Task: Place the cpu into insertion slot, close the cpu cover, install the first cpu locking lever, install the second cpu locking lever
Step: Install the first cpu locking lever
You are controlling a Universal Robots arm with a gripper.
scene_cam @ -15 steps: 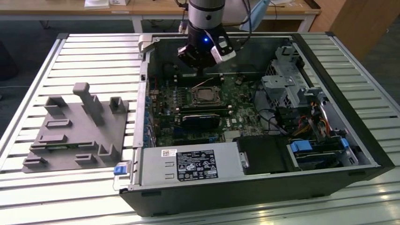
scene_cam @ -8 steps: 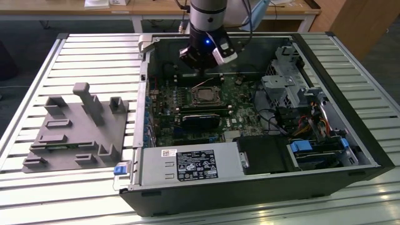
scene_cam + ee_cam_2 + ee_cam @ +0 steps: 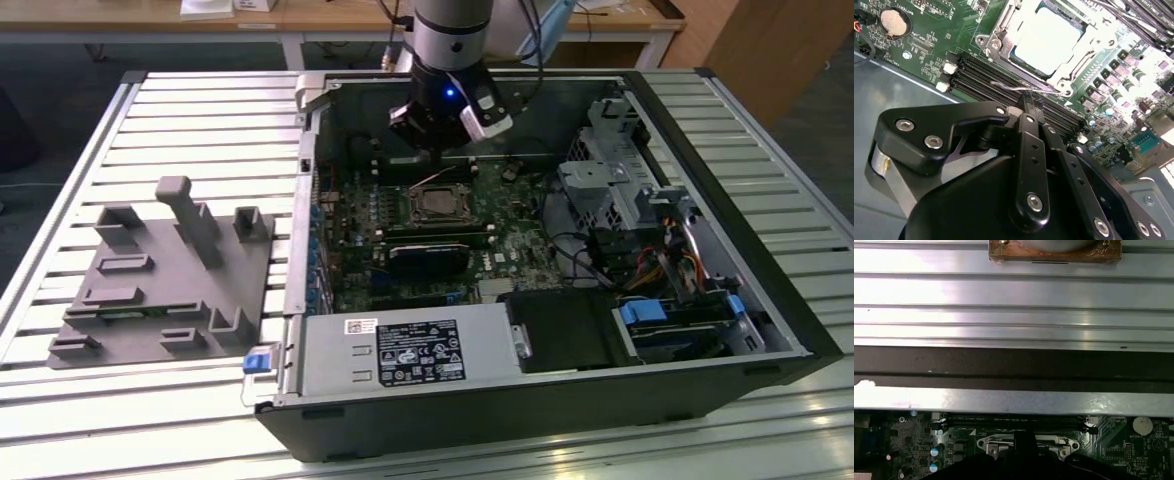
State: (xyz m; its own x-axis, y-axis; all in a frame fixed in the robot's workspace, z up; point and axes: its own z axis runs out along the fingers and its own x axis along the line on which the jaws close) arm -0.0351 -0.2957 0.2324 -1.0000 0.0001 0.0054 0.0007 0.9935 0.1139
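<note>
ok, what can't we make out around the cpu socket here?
locking lever: second wrist view, whether the gripper touches it; the gripper's own body hides the contact.
cpu: second wrist view, top washed out by glare.
cpu cover: first wrist view, mostly behind the gripper, rest cut by the frame edge.
insertion slot: exterior view, levers too small to judge latched.

- Cpu (image 3: 1046,40): top washed out by glare in the second wrist view; surface detail not discernible.
- Cpu cover (image 3: 996,37): cut off by that picture's edge.
- Memory slots (image 3: 984,80): far run hidden behind the gripper (image 3: 1031,102).
- Insertion slot (image 3: 991,444): partly covered by the gripper in the first wrist view.
- Copper-coloured part (image 3: 1054,252): cut off at the edge; kind undetermined.
- Arm (image 3: 447,35): cut off in the exterior view.
</note>
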